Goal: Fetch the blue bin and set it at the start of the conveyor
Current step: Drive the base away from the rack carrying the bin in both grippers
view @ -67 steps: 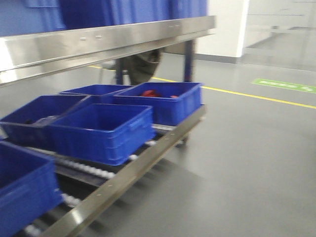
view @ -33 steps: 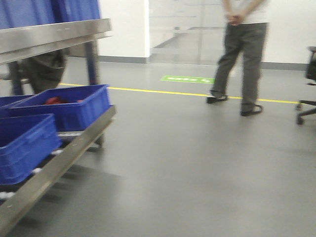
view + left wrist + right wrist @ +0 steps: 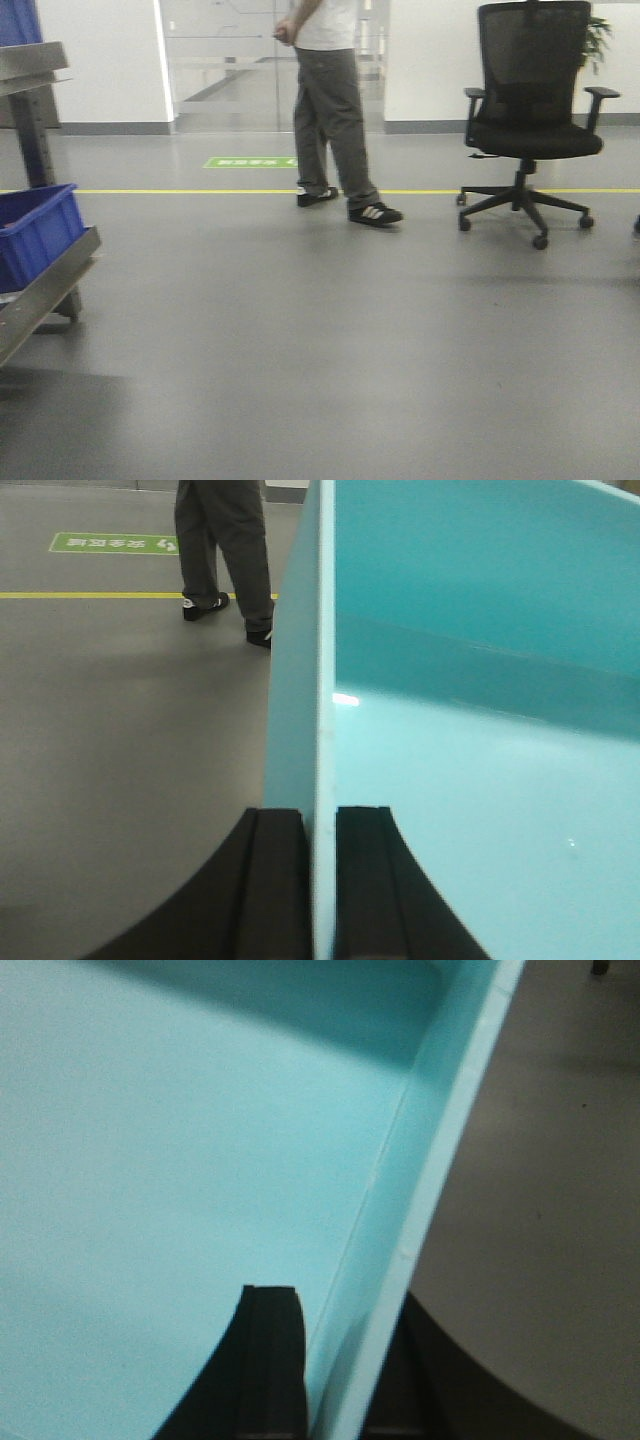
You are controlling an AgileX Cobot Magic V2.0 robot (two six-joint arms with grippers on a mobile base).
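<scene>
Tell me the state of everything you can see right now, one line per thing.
blue bin: held up between both grippers, nothing inside where it shows.
left gripper: fingers shut on one wall of the bin.
right gripper: fingers shut on the opposite wall.
office chair: upright, unoccupied.
person: on their feet, one foot ahead of the other.
dark blue bin: sitting on the steel rack.

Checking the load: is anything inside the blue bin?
No contents seen: the blue bin shows bare floor and walls in both wrist views; areas outside them are hidden.
</scene>
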